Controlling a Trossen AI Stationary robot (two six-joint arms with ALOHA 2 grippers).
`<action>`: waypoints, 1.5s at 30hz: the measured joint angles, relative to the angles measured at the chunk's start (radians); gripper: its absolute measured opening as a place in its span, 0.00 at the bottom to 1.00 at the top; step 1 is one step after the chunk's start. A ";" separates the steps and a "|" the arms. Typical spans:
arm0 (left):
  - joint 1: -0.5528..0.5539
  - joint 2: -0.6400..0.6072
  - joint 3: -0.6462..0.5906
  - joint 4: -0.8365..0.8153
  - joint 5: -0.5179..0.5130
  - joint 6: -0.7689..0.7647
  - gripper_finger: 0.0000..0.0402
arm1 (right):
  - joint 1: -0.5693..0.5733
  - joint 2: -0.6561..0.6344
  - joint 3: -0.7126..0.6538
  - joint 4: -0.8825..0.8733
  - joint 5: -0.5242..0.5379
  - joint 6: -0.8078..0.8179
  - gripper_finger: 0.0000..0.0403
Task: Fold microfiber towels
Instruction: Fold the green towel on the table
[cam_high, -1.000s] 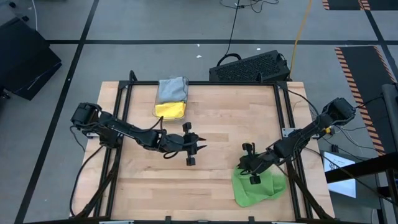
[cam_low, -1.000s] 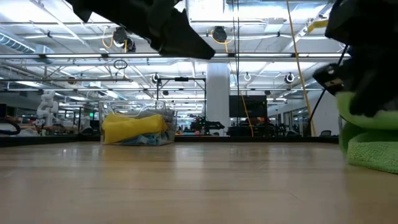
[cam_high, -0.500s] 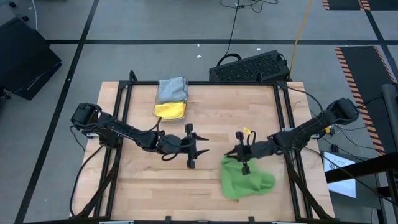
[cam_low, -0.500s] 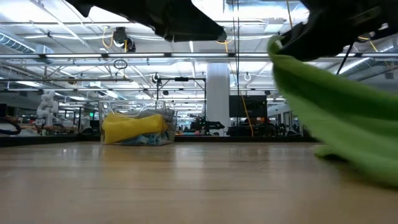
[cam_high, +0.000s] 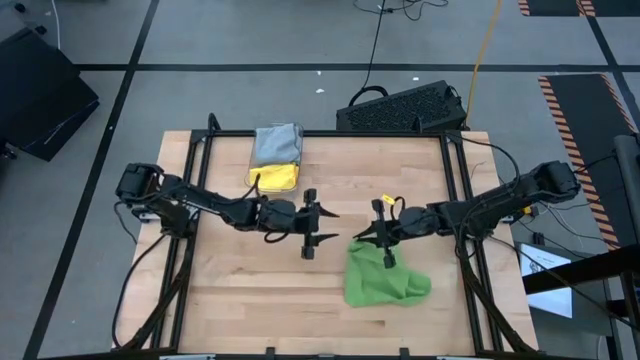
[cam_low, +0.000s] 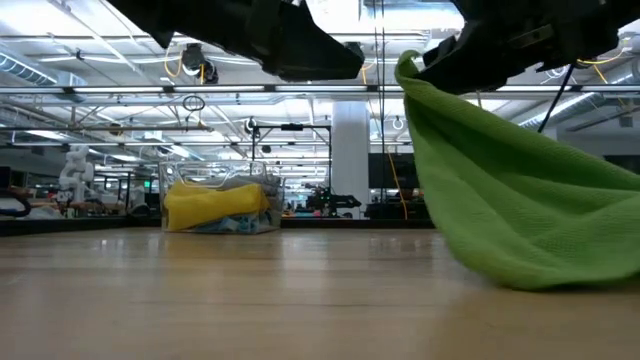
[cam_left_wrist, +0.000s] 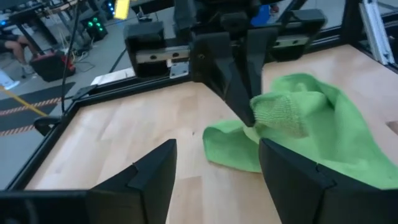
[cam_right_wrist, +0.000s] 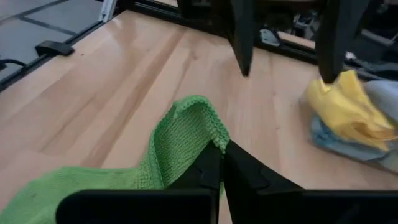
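The wooden table (cam_high: 230, 290) is seen from above with both arms reaching in toward its middle. The bright green towel (cam_high: 383, 283) – largest loose item – is spread in a crumpled heap on the right-centre of the table, one corner pulled up off the wood. That raised corner is pinched by the right gripper (cam_high: 381, 238), whose jaws are pressed together on the cloth; in the right wrist view the fold of green (cam_right_wrist: 186, 134) is seen clamped right at the dark fingertips (cam_right_wrist: 219, 163), the rest trailing down to the table. In the low view the towel (cam_low: 500, 190) hangs as a slanted sheet from the raised corner to the tabletop. The left gripper (cam_high: 311, 226) is held above bare wood just beside the right one, jaws spread apart and nothing held; the lifted green corner (cam_left_wrist: 280, 112) is seen ahead of its two fingers (cam_left_wrist: 149, 177), near but not touched. At the far edge of the table a clear bin (cam_high: 275, 180) is set – yellow towel (cam_high: 272, 177) and grey towel (cam_high: 277, 142) piled in it, well apart from both grippers.
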 joint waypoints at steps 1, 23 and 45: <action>0.011 0.000 0.000 0.000 0.014 -0.003 0.57 | -0.009 0.000 0.000 0.007 0.000 -0.008 0.01; 0.124 0.079 0.001 0.164 0.181 0.003 0.57 | -0.118 0.000 0.000 0.140 0.001 -0.171 0.01; 0.152 0.109 0.000 0.273 0.289 0.004 0.11 | -0.118 -0.001 0.000 0.225 0.006 -0.201 0.01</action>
